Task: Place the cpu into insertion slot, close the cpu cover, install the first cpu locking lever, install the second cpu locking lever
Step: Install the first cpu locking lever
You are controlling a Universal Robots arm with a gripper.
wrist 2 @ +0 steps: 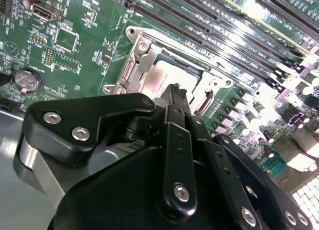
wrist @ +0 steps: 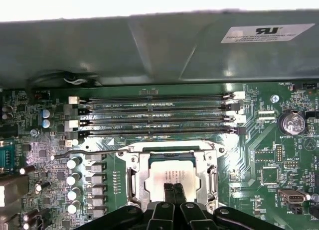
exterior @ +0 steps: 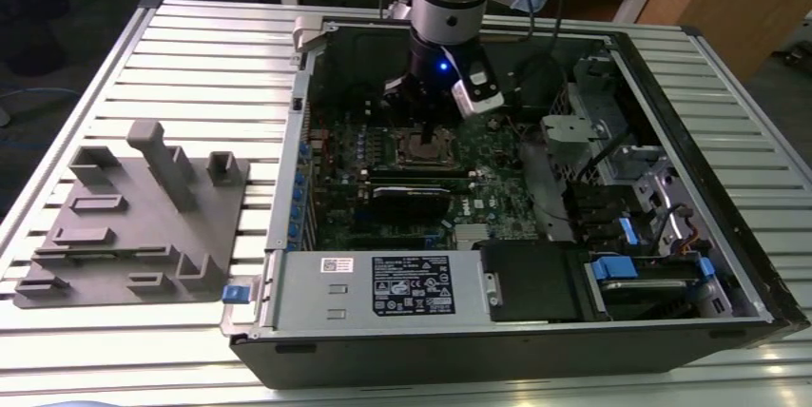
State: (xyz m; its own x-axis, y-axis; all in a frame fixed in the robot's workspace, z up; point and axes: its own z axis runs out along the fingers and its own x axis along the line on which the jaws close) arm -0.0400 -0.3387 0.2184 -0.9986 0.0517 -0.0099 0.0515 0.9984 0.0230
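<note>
- Your hand (wrist: 174,188) hangs directly over the cpu (wrist: 159,175). Its fingertips are pinched together with nothing between them, at or just above the metal top; you cannot judge contact from here.
- The cpu lies flat in the insertion slot (exterior: 413,150), and the cpu cover (wrist: 137,165) appears folded down around it.
- A thin locking lever (wrist: 84,153) runs out from the socket's corner, its long axis parallel to the memory slots (wrist: 154,115). It lies off to the side of your hand, not beneath it.
- The motherboard (wrist: 269,155) is crowded. The case wall (wrist: 149,46) rises just beyond the memory slots, and the case rests on the slatted counter (exterior: 190,65).
</note>
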